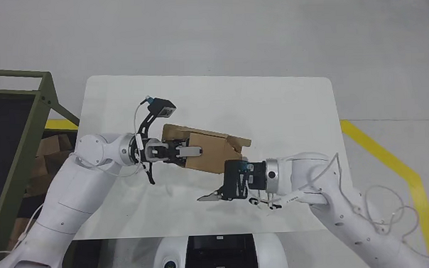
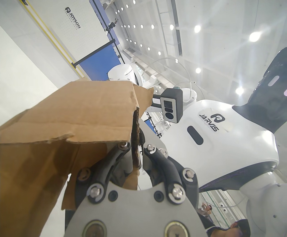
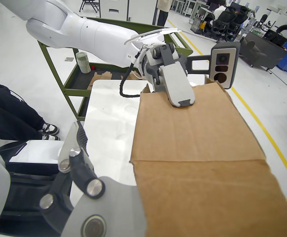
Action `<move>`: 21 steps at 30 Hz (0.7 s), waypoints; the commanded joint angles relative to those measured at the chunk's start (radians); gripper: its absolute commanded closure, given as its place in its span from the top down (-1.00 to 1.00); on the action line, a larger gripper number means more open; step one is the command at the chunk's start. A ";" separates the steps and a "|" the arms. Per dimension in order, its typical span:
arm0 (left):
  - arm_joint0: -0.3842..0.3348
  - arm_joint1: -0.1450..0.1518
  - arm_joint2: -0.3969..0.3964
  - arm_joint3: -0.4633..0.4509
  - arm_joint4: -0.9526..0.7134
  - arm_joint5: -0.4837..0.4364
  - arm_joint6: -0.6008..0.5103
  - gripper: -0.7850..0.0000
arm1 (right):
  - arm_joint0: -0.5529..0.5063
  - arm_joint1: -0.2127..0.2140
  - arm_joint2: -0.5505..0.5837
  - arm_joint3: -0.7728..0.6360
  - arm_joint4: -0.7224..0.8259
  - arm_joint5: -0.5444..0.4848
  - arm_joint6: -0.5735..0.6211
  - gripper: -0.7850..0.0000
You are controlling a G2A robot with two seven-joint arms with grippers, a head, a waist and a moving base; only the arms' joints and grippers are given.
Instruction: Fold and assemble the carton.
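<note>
A brown carton [image 1: 209, 144], partly folded, is held above the middle of the white table [image 1: 284, 106]. My left gripper [image 1: 178, 151] is shut on the carton's left end. In the left wrist view its fingers [image 2: 121, 154] pinch a cardboard wall [image 2: 67, 116]. From the right wrist view, one left finger [image 3: 179, 89] presses on the carton's top panel [image 3: 190, 134]. My right gripper [image 1: 220, 186] is at the carton's near right corner and stands open. One of its fingers [image 3: 76, 139] is splayed out beside the panel, and the other is hidden by the cardboard.
A green metal cart [image 1: 29, 115] stands left of the table, with cardboard pieces [image 1: 51, 150] and a jar [image 3: 83, 62] on its shelf. A yellow floor line [image 1: 386, 156] runs to the right. Bare tabletop lies behind and right of the carton.
</note>
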 commanded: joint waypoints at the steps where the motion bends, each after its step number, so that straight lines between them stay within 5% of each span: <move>1: 0.002 -0.001 -0.004 0.001 0.000 0.000 0.000 -1.00 | -0.014 0.003 0.017 -0.010 -0.002 0.006 -0.009 1.00; 21: 0.057 -0.007 -0.060 -0.046 0.199 -0.093 0.152 -1.00 | -0.378 0.062 0.339 -0.207 0.273 0.123 -0.034 1.00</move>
